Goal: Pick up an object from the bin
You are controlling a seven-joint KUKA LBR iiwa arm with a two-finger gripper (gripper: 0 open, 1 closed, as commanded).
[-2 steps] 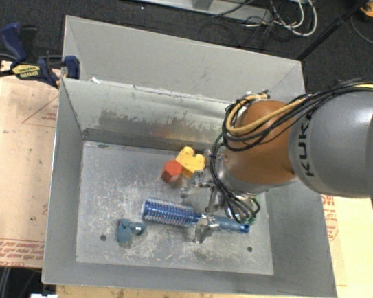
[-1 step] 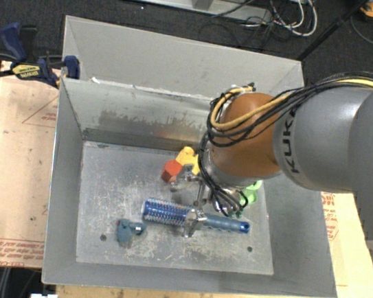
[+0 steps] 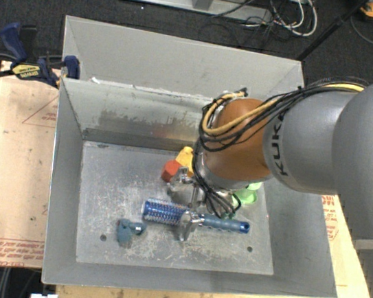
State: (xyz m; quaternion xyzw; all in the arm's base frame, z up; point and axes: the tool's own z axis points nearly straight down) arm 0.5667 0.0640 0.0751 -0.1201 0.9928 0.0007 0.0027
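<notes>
My gripper hangs low over the middle of the bin floor, right above a blue brush. The brush lies crosswise, its bristled head to the left and its thin handle running right under the gripper. An orange-red block and a yellow piece lie just behind the gripper, partly hidden by the wrist. A green thing peeks out on the right under the arm.
A small grey-blue part lies alone at the front left of the floor. The arm and its orange cover with cables hide the bin's right back part. The sloping walls close in on all sides.
</notes>
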